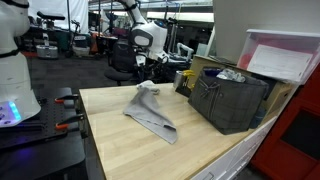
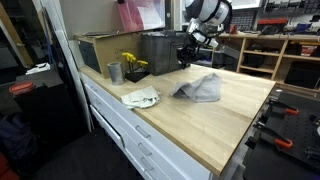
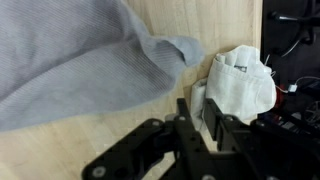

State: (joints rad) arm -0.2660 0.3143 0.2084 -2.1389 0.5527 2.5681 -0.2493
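Observation:
A crumpled grey cloth (image 1: 150,112) (image 2: 200,89) lies in the middle of the wooden tabletop (image 1: 110,140). In the wrist view it fills the upper left (image 3: 70,55). A smaller white cloth (image 2: 140,97) (image 3: 240,85) lies near the table edge. My gripper (image 1: 148,62) (image 2: 188,55) hangs above the table, next to the grey cloth and touching neither cloth. In the wrist view the gripper (image 3: 197,105) has its black fingers a narrow gap apart, with nothing between them. Wood and the edge of the white cloth show through the gap.
A black crate (image 1: 230,100) (image 2: 165,50) stands at the back of the table, beside a metal cup (image 2: 114,72) and a yellow item (image 2: 130,62). A clear bin with a white lid (image 1: 285,55) sits behind the crate. Drawers (image 2: 130,130) run below the table edge.

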